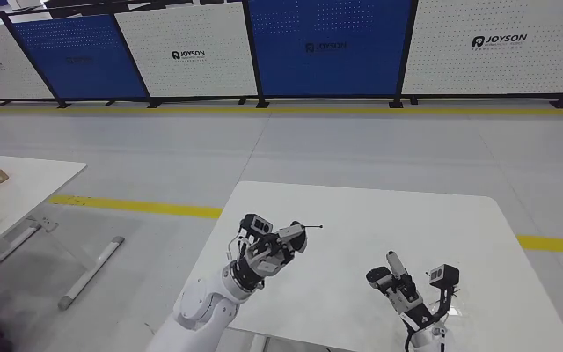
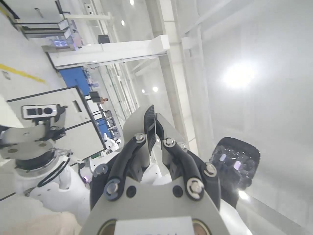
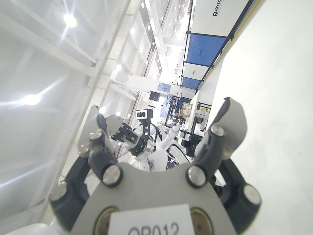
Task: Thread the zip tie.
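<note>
— One zip tie: thin, black, straight, with a small knob at the free end.
— Held where?
— Pinched at one end in the left gripper, poking out toward the right side, up over the counter.
— Fingers?
— Left fingers clenched flat together on the strip. Right gripper spread wide, released, by the counter's near edge, well apart from the tie.
— Surface?
— White, matte, rounded corners. Beyond it, grey floor crossed by a yellow line; second white table off to the left.
— Farther back?
— Row of blue and white pegboard panels in black frames.
— Any writing?
— Near: white label with dark print on the right gripper's base. Far: small logo on each panel.
</note>
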`<state>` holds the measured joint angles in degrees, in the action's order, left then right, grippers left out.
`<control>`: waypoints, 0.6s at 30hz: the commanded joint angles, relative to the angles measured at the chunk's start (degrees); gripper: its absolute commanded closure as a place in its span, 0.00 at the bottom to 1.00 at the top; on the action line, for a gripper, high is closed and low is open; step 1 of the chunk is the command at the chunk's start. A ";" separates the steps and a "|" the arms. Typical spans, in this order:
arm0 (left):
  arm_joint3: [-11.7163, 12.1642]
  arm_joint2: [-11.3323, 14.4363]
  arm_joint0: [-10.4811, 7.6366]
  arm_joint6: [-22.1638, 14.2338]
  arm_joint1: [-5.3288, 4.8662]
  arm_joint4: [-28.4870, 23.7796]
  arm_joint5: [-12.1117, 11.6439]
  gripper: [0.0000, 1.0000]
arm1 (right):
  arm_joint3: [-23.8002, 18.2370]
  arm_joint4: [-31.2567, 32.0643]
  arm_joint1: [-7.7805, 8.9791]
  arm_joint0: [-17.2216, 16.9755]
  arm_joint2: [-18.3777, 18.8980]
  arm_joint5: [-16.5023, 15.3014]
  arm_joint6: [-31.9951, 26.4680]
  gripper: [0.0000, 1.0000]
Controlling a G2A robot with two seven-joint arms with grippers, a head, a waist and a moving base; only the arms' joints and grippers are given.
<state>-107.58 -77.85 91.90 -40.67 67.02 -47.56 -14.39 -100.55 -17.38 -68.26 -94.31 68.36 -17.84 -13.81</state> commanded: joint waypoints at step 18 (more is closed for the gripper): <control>4.03 1.00 0.29 -0.40 -0.89 17.39 1.21 1.00 | 0.00 0.00 0.00 0.00 0.00 0.00 0.00 0.00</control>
<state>-103.55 -76.84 92.19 -41.08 66.13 -30.17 -13.17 -100.55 -17.38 -68.26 -94.31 68.36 -17.84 -13.81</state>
